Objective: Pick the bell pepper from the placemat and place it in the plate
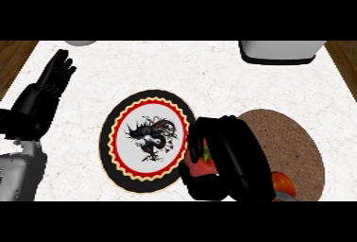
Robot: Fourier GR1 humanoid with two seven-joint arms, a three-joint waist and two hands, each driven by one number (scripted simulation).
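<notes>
your right hand (233,160) curls round the bell pepper (202,165); the plate (111,142) lies just to its left, apart from the placemat (300,137).

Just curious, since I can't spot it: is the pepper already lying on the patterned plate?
No: the bell pepper sits curled in the right hand, between the plate and placemat.

Looks like a home kitchen. Pale, marbled stone counter top (209,75) bordered by wooden flooring (14,61) at both sides. Laid out as for a meal: decorated dinner plate (146,142) with black and red rim, zigzag border and dark dragon-like motif, beside a round brown woven placemat (293,142). White appliance or container (282,52) at the far edge, only partly in view.
</notes>
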